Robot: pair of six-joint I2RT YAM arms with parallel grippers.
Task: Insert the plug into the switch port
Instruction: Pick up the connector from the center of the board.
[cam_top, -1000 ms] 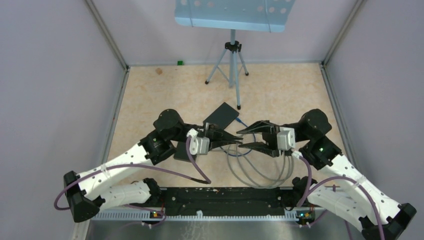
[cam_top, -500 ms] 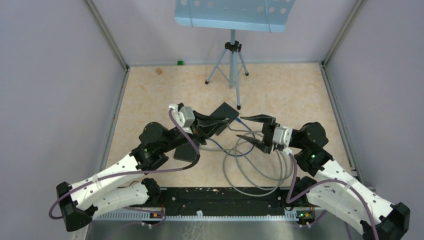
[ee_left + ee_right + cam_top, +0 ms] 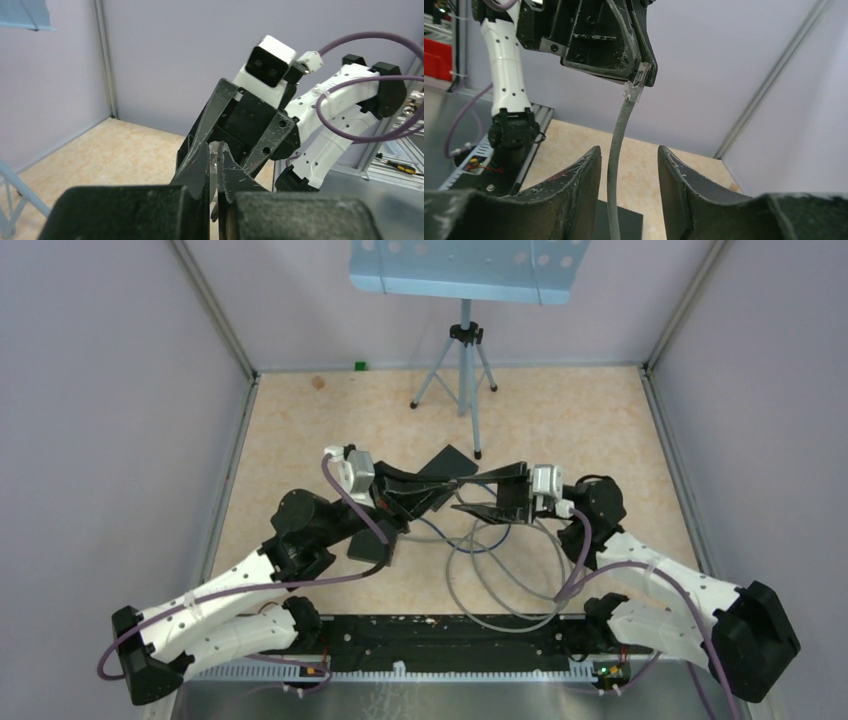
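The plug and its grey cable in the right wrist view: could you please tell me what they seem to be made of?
The plug looks like clear, glossy moulded plastic: the wall behind shows through it. The cable seems to have a grey, matte jacket, perhaps rubber or vinyl: it bends smoothly without kinks.

Switch (image 3: 447, 462): we place it mid-table (image 3: 580, 410); every spot below is told from it.
Tripod (image 3: 463, 350): behind the switch, one foot just beside its right corner.
Left gripper (image 3: 216, 150): reaches in from the left, over the switch's near edge.
Plug (image 3: 640, 80): in the left gripper's tips.
Right gripper (image 3: 468, 494): just right of the switch, facing the left gripper, fingers either side of the cable (image 3: 613, 165).
Cable: hangs from the plug, loops on the table before the switch.
Second box (image 3: 365, 548): before and left of the switch, partly under the left arm.
Rail (image 3: 440, 640): well before the switch, along the table's near edge.
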